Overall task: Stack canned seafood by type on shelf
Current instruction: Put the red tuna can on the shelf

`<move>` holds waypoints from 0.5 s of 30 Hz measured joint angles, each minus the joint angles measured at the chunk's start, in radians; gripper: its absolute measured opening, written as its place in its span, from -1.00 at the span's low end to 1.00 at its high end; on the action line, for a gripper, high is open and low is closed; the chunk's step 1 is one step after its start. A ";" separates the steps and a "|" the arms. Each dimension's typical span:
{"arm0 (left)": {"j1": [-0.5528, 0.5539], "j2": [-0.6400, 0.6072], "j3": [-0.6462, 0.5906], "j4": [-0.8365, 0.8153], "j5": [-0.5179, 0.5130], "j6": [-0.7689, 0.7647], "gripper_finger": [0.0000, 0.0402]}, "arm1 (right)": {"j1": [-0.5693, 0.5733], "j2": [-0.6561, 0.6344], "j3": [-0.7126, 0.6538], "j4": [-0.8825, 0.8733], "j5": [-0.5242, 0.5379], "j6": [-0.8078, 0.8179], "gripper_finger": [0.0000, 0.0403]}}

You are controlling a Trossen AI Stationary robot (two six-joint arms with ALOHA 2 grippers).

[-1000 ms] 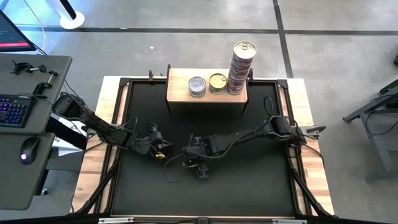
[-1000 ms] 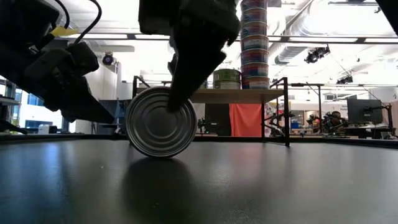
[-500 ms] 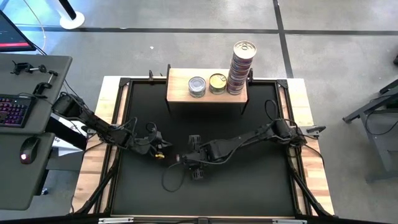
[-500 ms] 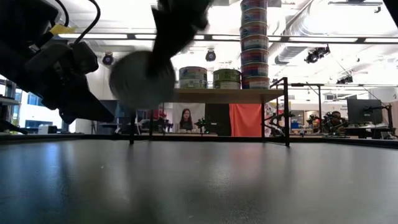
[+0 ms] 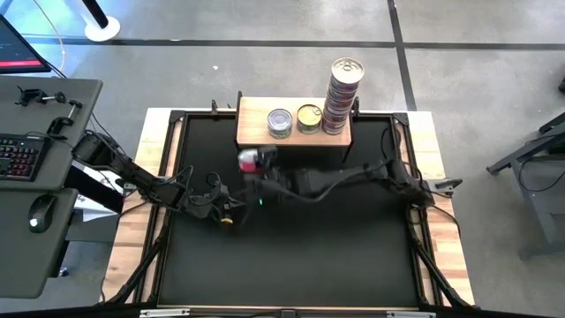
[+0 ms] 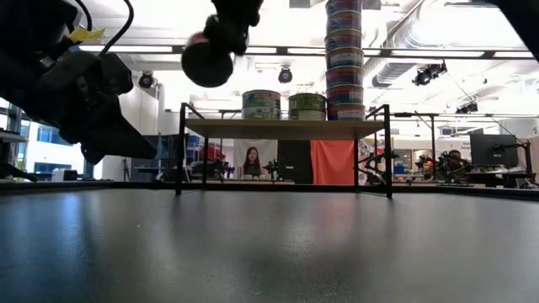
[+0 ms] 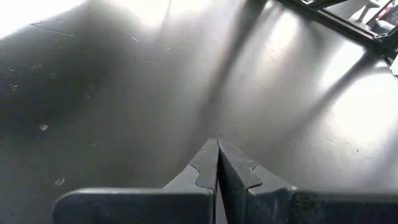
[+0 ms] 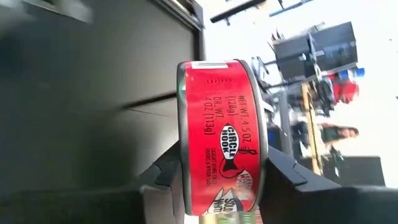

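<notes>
The shelf [image 5: 265, 132] stands at the table's far edge, a pale wood top on thin dark legs [image 6: 286, 128]. On it sit a silver-topped tin [image 5: 280, 122], a gold-topped tin [image 5: 308, 117] and a tall stack of tins [image 5: 342, 93], each resting on its flat bottom. My right gripper [image 5: 258, 162] is shut on a red-labelled tin [image 8: 221, 137] just in front of the shelf's left part and higher than the shelf top [image 6: 207, 61]. My left gripper [image 7: 217, 149] is shut on nothing, low over the table's left middle [image 5: 228, 215]. My right gripper pinches the red-labelled tin between its two fingers, one finger [image 8: 163, 175] on one flat end [image 8: 181, 124] and the other finger on the opposite flat end. The fingers reach in from the table's right. The tin stands on edge, lifted clear of the table.
My right arm [image 5: 353, 177] stretches across the table in front of the shelf. The black table [image 5: 291, 265] lies open toward the near edge. A desk with keyboard [image 5: 18, 155] and mouse stands left of the table. A person [image 6: 251, 160] shows in the room behind.
My right gripper has risen and gone toward the table's far edge, to just before the shelf. The tin, which stood on edge on the table, has been lifted clear with it, has kept on edge and is now above shelf-top height.
</notes>
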 joint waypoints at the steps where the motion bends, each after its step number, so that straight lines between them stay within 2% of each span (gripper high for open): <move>1: 0.000 0.000 0.000 0.000 -0.002 0.005 -1.00 | -0.021 0.000 0.000 0.011 0.003 -0.012 -0.42; 8: -0.001 0.000 0.000 -0.001 -0.005 0.027 -1.00 | -0.141 0.003 -0.001 0.136 -0.037 -0.085 -0.42; 15: -0.002 0.000 0.000 -0.003 -0.006 0.045 -1.00 | -0.183 0.053 -0.002 0.175 -0.075 -0.205 -0.42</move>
